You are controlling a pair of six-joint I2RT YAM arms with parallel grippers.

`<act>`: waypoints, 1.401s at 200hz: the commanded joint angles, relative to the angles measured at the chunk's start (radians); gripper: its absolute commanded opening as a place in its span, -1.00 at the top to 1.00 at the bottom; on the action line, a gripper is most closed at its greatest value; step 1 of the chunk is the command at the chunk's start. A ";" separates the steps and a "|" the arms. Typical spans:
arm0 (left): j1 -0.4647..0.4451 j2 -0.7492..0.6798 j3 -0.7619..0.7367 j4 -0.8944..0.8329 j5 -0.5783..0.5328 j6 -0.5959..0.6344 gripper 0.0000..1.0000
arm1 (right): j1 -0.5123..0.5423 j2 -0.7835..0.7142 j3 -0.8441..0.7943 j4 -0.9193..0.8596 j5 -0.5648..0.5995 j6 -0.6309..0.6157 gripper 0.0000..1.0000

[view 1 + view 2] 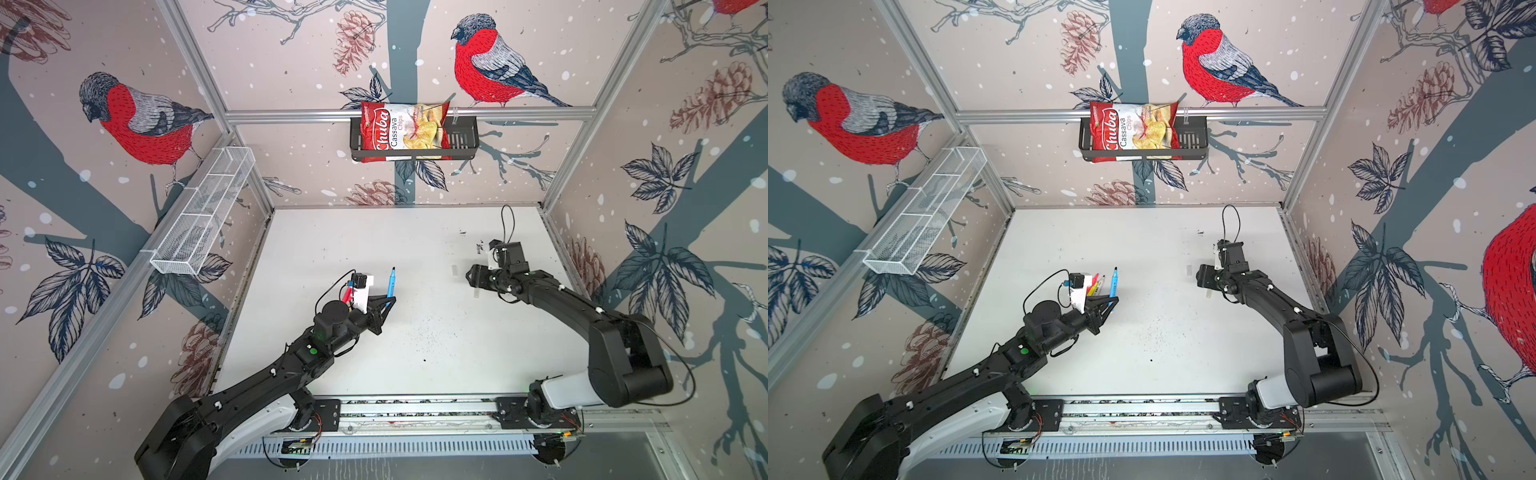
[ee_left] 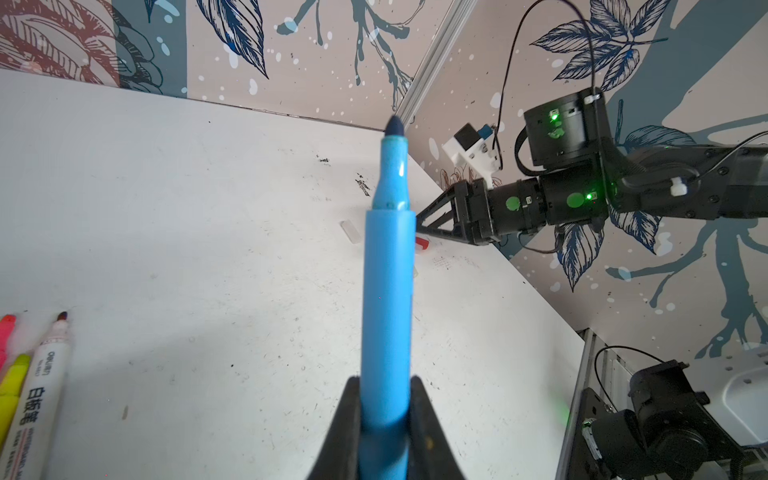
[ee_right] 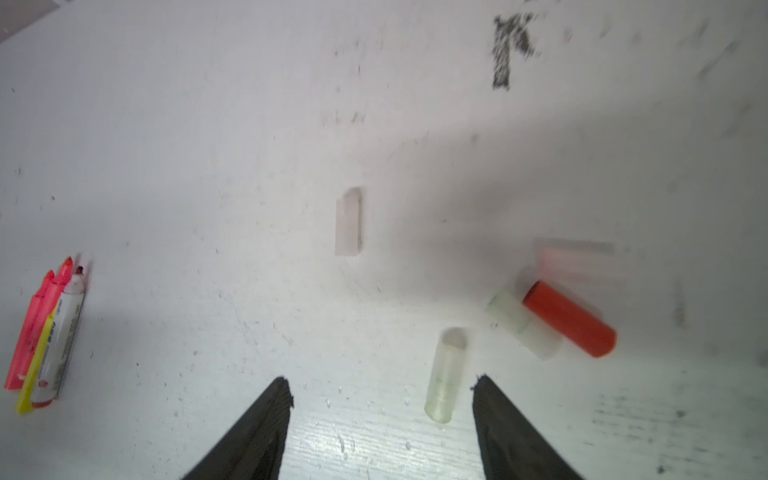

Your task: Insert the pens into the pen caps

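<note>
Table [image 1: 415, 324]: white, scuffed, with dark marks near the back right. Two black arms reach in from the front rail, one on each side. White wire basket [image 1: 203, 212] hangs on the left wall. Black basket [image 1: 461, 137] on the back rail holds a chips bag [image 1: 401, 129].

Left gripper [image 1: 390, 300] is clamped on the blue pen [image 1: 391, 282], gripping its rear end. The rest of the pen sticks out past the fingers toward the back wall and looks to be off the table. Its tip is dark and uncapped in the left wrist view [image 2: 386, 291].

Right gripper [image 3: 382, 384] sits low over the right side of the table with its jaws apart, holding nothing.

Other pens [image 3: 45, 332] lie in a tight bundle on the left side of the table, just beside the left gripper. They are two pink pens [image 3: 37, 316], a yellow pen [image 3: 35, 374] and a white pen [image 3: 62, 336], all uncapped.

Caps are all loose on the table on the right side:
- Clear cap [image 3: 446, 374] lies between the right gripper's fingertips, nearer one finger, with no contact visible.
- Red cap [image 3: 569, 320] lies against a whitish cap [image 3: 523, 324], near the clear one.
- Blurred pale cap [image 3: 577, 259] lies just beyond the red one.
- Lone pale cap [image 3: 349, 222] lies farther out, apart from the rest.
</note>
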 commanded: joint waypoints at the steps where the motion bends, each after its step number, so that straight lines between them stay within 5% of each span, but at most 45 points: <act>1: 0.001 -0.018 -0.005 0.003 -0.003 0.014 1.00 | -0.021 -0.028 0.038 -0.049 0.094 -0.012 -0.41; 93: 0.001 -0.023 0.000 -0.012 -0.013 0.020 1.00 | -0.106 0.038 0.028 -0.038 0.021 0.045 -0.44; 280: 0.001 -0.012 0.008 -0.019 -0.024 0.026 1.00 | -0.103 0.253 0.035 0.036 -0.064 0.031 -0.43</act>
